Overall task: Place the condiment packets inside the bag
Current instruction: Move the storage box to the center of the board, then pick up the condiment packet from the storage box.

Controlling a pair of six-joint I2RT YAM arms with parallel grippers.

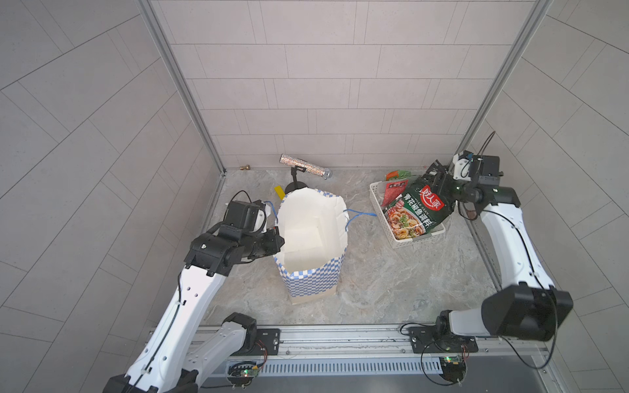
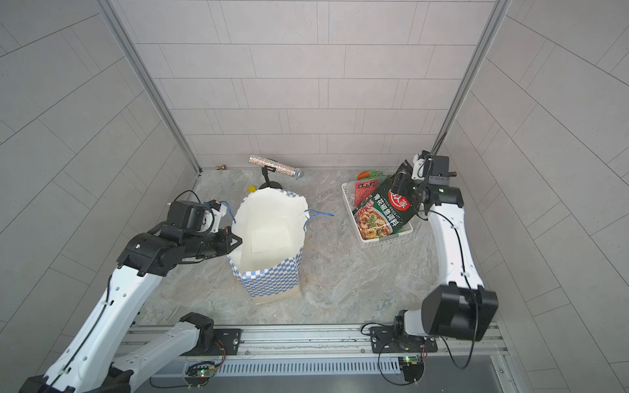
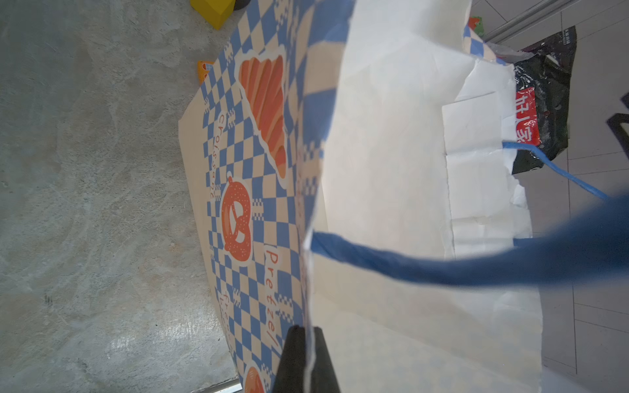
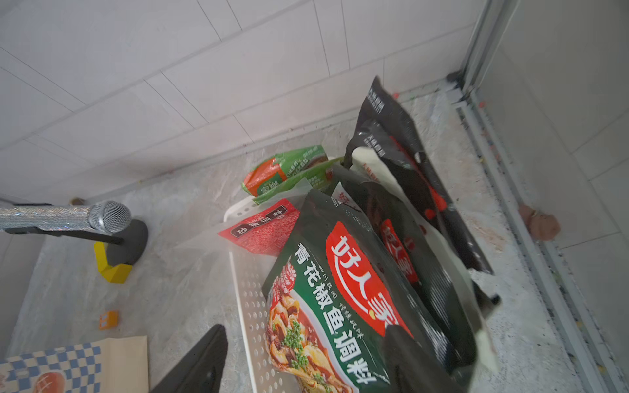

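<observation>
The bag [image 1: 313,279] [image 2: 269,279] stands upright and open mid-table, blue-and-white checkered outside [image 3: 238,136], white and empty inside. My left gripper [image 1: 279,238] [image 2: 238,240] [image 3: 308,328] is shut on the bag's left rim, one finger on each side of the paper. The condiment packets lean in a white basket [image 1: 401,243] [image 2: 374,241] [image 4: 245,289] at the back right: a big green one [image 1: 413,212] [image 2: 384,211] [image 4: 326,289] in front, a red one [image 4: 262,231], a small green one [image 4: 282,170] and dark ones [image 4: 408,177]. My right gripper [image 1: 439,185] [image 2: 400,185] [image 4: 306,330] is open, fingers spread wide astride the big green packet's top.
A glittery silver microphone [image 1: 304,166] [image 4: 64,217] rests on a black stand behind the bag. A yellow block [image 1: 279,192] [image 4: 114,268] lies by the stand and a small orange block [image 4: 109,320] nearby. The right wall and its metal rail [image 4: 531,238] run close beside the basket.
</observation>
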